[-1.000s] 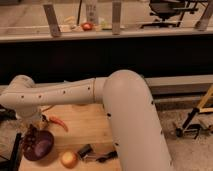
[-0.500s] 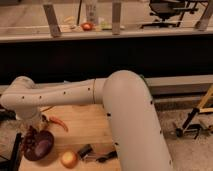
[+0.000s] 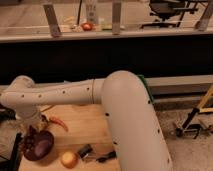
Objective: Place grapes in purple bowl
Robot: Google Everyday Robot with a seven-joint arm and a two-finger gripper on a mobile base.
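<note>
The purple bowl (image 3: 42, 145) sits on the wooden table (image 3: 85, 127) at the front left. A dark reddish-purple cluster, the grapes (image 3: 28, 143), lies at the bowl's left rim, right under my gripper (image 3: 31, 132). The gripper hangs down from the white arm (image 3: 65, 93), which reaches across from the right. I cannot tell whether the gripper touches the grapes, or whether the grapes rest inside the bowl or on its edge.
A red chili pepper (image 3: 59, 122) lies just right of the gripper. A round yellow-orange fruit (image 3: 68, 159) sits at the front edge, with small dark objects (image 3: 86, 151) beside it. A counter (image 3: 100, 31) with a red fruit (image 3: 87, 26) runs along the back.
</note>
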